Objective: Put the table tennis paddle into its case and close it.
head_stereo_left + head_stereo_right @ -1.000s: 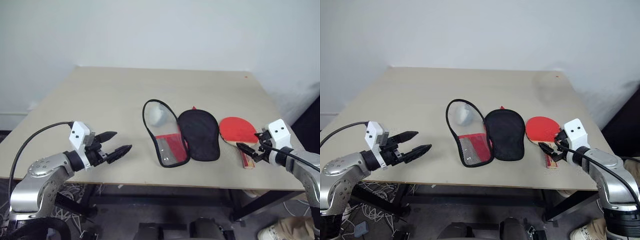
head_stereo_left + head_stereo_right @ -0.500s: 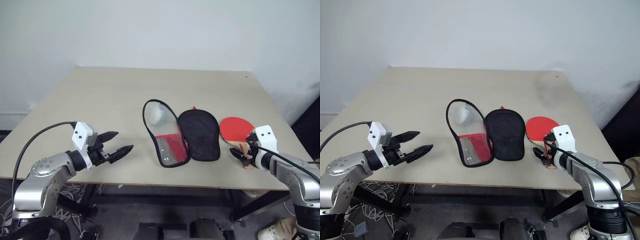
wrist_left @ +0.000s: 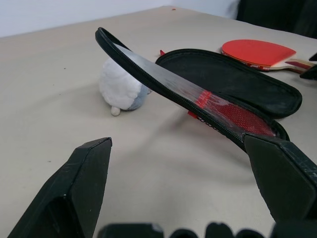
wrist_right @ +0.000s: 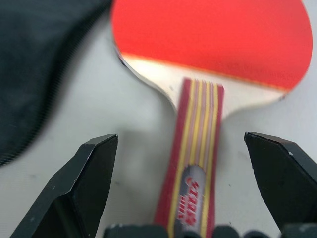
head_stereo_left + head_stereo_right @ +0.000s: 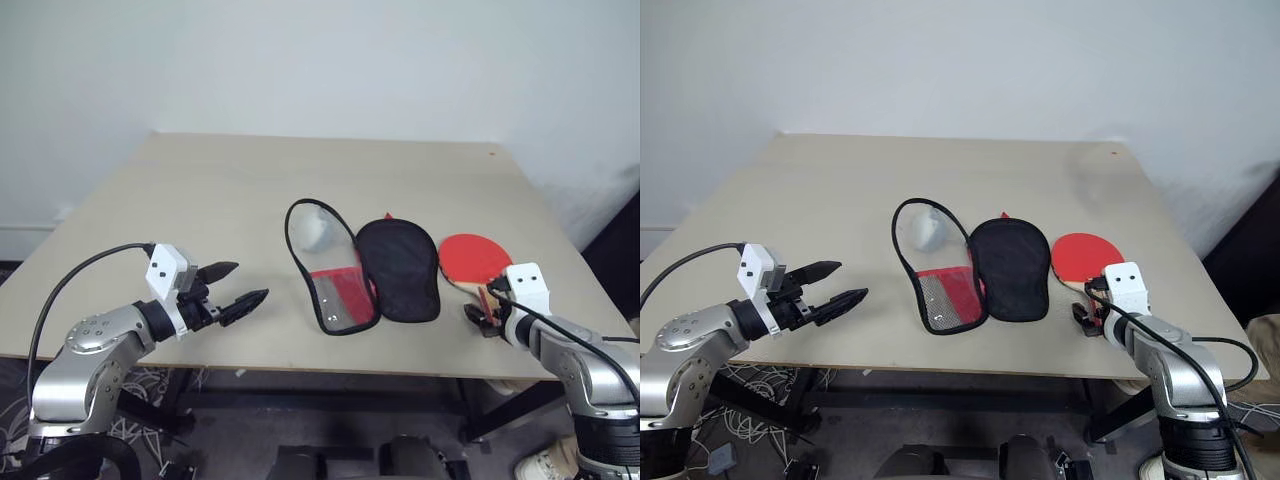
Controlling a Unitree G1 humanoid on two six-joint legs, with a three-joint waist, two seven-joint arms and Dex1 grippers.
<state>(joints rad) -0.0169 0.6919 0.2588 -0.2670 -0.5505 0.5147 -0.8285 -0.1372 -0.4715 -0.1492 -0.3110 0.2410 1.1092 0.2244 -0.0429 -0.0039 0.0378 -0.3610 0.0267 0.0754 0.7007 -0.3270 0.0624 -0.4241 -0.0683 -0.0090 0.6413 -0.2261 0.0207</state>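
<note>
The table tennis paddle (image 5: 474,256) lies red face up on the right of the table, its striped handle (image 4: 195,148) pointing toward the front edge. My right gripper (image 5: 482,311) stands open and tilted down over the handle end, one finger on each side, not closed on it. The case (image 5: 398,268) lies unzipped in the middle, with its black-lined half flat and its clear-pocket half (image 5: 328,270) propped up to the left. My left gripper (image 5: 242,284) hovers open near the front left, pointing at the case and well apart from it.
A small white fluffy charm (image 5: 314,232) sits under the raised half of the case. The beige table (image 5: 200,190) stretches bare to the left and back. Its right edge runs close to the paddle. A white wall stands behind.
My right gripper has come down and tipped forward over the paddle's handle. The left gripper, case and paddle have stayed where they were.
</note>
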